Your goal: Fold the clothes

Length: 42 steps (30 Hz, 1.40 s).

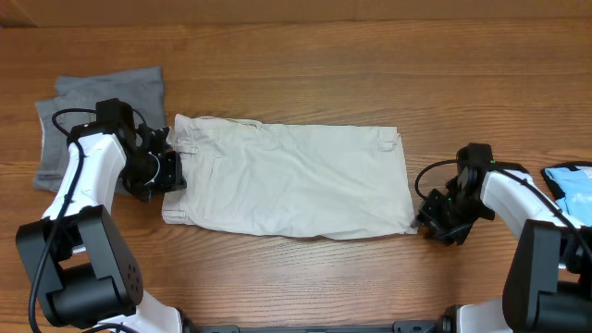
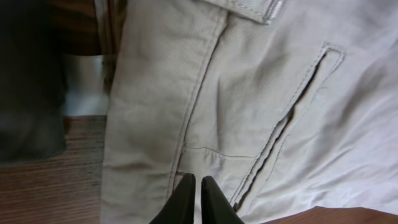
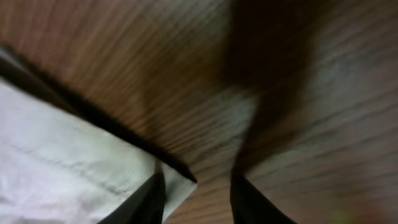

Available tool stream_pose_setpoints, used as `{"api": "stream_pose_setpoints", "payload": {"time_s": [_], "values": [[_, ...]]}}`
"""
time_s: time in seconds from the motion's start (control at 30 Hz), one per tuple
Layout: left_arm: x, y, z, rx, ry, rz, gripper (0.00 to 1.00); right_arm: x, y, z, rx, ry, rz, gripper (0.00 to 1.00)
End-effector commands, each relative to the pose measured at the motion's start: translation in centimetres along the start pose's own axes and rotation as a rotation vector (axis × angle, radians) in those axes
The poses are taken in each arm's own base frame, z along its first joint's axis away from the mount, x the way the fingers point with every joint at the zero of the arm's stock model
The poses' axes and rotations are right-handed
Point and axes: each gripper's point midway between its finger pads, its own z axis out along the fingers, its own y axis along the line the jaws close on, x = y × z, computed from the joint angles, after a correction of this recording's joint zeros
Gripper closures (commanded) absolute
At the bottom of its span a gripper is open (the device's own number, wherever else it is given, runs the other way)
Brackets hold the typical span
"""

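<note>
Shorts (image 1: 296, 180) are dead centre on the table (image 1: 296, 55), lying flat as a wide rectangle, long axis running 9 to 3 o'clock, a few wrinkles across the top layer.

Your left gripper (image 1: 171, 171) sits above the shorts' 9 o'clock edge. On the left wrist cam the fingers (image 2: 185, 194) are pinched almost together with the beige cloth below them, so read that as holding nothing. A welt pocket slit (image 2: 280, 134) runs just to their 2 o'clock, and a belt loop (image 2: 249, 7) is at 12.

Your right gripper (image 1: 424, 220) is at the shorts' 4 o'clock corner. Its fingers (image 3: 149, 199) stand moderately apart, not gripping. The hem corner reaches the 9 o'clock finger and pokes slightly into the gap; bare wood fills the rest.

Grey garment (image 1: 102, 111) is at the table's 10 o'clock, just beyond your left arm and apart from the shorts. Light-blue item (image 1: 572, 185) is at the 3 o'clock frame edge, partly hidden by your right arm.
</note>
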Motion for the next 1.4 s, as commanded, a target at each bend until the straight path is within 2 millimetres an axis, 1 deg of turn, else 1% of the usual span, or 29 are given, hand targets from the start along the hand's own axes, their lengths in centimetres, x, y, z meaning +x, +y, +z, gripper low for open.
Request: {"api": "stream_pose_setpoints", "payload": {"time_s": [0.0,0.03,0.07,0.1,0.23,0.37,0.5,0.63,0.77,0.8,0.83,0.87,0.9,0.97,1.0,1.07,1.13,1.2,1.3,1.37], "values": [[-0.4,-1.1,-0.4,0.051,-0.028,0.003,0.86,0.5,2.4,0.1,-0.154,0.024,-0.022,0.64],[-0.5,-1.2,-0.4,0.056,-0.033,0.004,0.85,0.5,3.5,-0.1,-0.216,0.031,-0.063,0.69],[-0.6,-1.2,-0.4,0.057,-0.037,0.006,0.84,0.6,4.8,-0.5,-0.291,0.038,-0.110,0.82],[-0.6,-1.2,-0.4,0.059,-0.039,0.006,0.84,0.7,5.6,-0.8,-0.329,0.043,-0.124,0.91],[-0.6,-1.3,-0.4,0.064,-0.039,0.006,0.83,0.2,6.4,-1.9,-0.350,0.024,-0.154,0.96],[-0.7,-1.3,-0.4,0.064,-0.043,0.008,0.82,-0.3,7.3,-3.7,-0.368,-0.016,-0.183,0.96],[-0.7,-1.3,-0.4,0.064,-0.043,0.008,0.82,-0.5,8.8,-5.3,-0.399,-0.062,-0.235,0.95],[-0.8,-1.3,-0.4,0.064,-0.048,0.009,0.81,0.7,10.8,-5.4,-0.457,-0.041,-0.304,0.90],[-0.9,-1.3,-0.4,0.064,-0.048,0.010,0.80,2.5,13.5,-5.0,-0.495,-0.032,-0.437,0.89],[-0.9,-1.3,-0.4,0.064,-0.048,0.009,0.80,2.9,14.0,-4.8,-0.495,-0.036,-0.482,0.85],[-0.9,-1.3,-0.4,0.064,-0.048,0.010,0.79,3.3,14.3,-4.6,-0.483,-0.040,-0.515,0.78],[-0.9,-1.3,-0.4,0.064,-0.048,0.009,0.78,3.4,14.2,-4.3,-0.463,-0.045,-0.524,0.66],[-0.9,-1.3,-0.4,0.063,-0.048,0.009,0.78,3.2,13.9,-4.1,-0.436,-0.054,-0.519,0.63],[-0.9,-1.3,-0.4,0.063,-0.048,0.010,0.75,2.5,13.0,-4.0,-0.394,-0.070,-0.484,0.61],[-0.9,-1.3,-0.4,0.063,-0.048,0.010,0.71,2.0,12.7,-4.2,-0.394,-0.078,-0.467,0.61],[-0.9,-1.3,-0.4,0.063,-0.048,0.010,0.61,1.0,11.9,-5.0,-0.404,-0.103,-0.426,0.60],[-0.9,-1.3,-0.4,0.063,-0.049,0.010,0.52,-0.2,10.6,-6.1,-0.417,-0.133,-0.364,0.57],[-0.9,-1.3,-0.4,0.063,-0.049,0.010,0.43,-1.0,9.3,-7.0,-0.423,-0.152,-0.311,0.57],[-0.9,-1.3,-0.4,0.063,-0.050,0.010,0.36,-1.8,7.1,-7.6,-0.414,-0.147,-0.218,0.56],[-1.0,-1.3,-0.4,0.063,-0.053,0.011,0.35,-1.9,5.4,-7.3,-0.365,-0.137,-0.154,0.59]]}}
